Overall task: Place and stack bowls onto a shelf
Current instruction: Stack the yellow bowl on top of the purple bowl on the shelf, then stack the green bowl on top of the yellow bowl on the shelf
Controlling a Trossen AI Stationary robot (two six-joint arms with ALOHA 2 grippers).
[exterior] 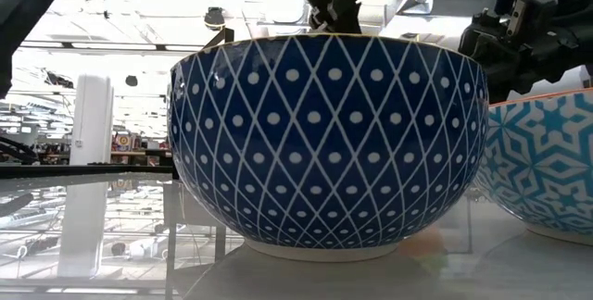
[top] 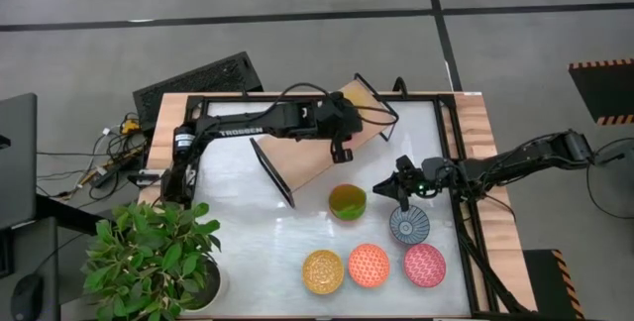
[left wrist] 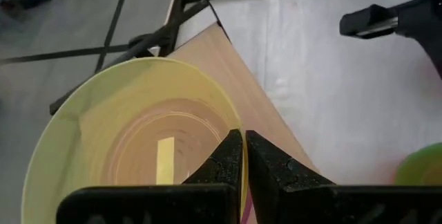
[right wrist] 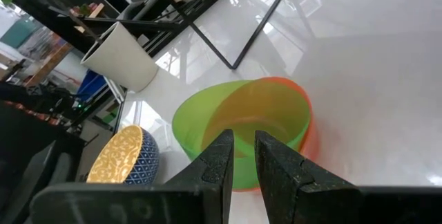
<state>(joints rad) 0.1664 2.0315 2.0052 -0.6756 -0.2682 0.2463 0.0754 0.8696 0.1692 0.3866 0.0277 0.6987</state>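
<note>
A yellow-green bowl [left wrist: 131, 141] is pinched by its rim between the pressed-together fingers of the left gripper [left wrist: 243, 156], which is held over the light-wood shelf [top: 322, 153]; the rim grip is presumably chosen so that the bowl can be lowered flat onto the board without the fingers being trapped beneath it. In the high view the shelf is seen lying aslant across the far part of the white table [top: 248, 212], with its black frame end [top: 270, 170] pointing toward the near side. The right gripper [top: 401, 190] is held near the table's right side, just beside the blue-and-white patterned bowl [top: 408, 226], with its jaws only narrowly parted and nothing seen between them; in its wrist view it is aimed at a green bowl nested in an orange one [right wrist: 242, 131], which is judged to be the next pair to be picked up. The remaining bowls are left on the tabletop in a row at the near edge: a yellow patterned bowl [top: 323, 270], an orange patterned bowl [top: 369, 265] and a pink patterned bowl [top: 424, 265]. A potted plant [top: 158, 252] is kept at the near left corner, well apart from the work. The task is judged to be at an early stage.
</note>
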